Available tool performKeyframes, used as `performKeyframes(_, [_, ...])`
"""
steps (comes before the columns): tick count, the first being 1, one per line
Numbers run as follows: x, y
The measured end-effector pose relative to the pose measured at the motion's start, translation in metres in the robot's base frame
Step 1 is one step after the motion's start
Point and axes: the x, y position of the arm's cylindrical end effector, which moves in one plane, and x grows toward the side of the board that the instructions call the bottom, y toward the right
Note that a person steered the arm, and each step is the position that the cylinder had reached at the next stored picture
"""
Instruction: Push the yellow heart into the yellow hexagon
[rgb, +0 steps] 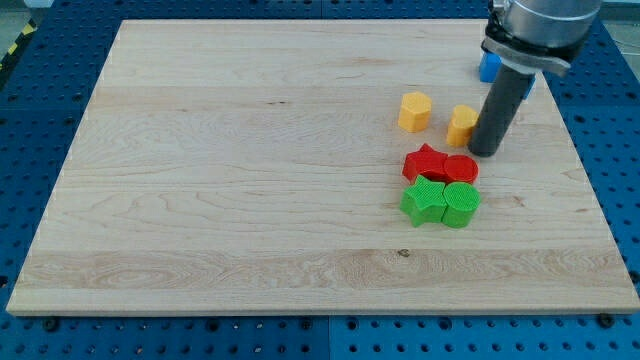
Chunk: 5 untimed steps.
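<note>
Nearly done: tip (486, 152) touches the small yellow heart block (461, 125), right of the yellow hexagon block (414, 111); gap remains; no hand fitted

The worktop (250, 180) is pale wood, matt, with fine lengthwise grain and a few small dark knots. Around it lies a blue perforated base (620, 200) that looks like painted metal. The rod (497, 110) is dark and matt; the collar (540, 25) above it looks like grey metal with a slight sheen. The hexagon (414, 111), heart (461, 124), red blocks (440, 165), green blocks (441, 201) and blue block (488, 66) look like matt plastic, their sides finely ribbed.
</note>
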Motion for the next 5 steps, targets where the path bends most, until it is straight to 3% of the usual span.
performKeyframes(3, [-0.014,-0.024])
performKeyframes(5, [-0.011,0.042])
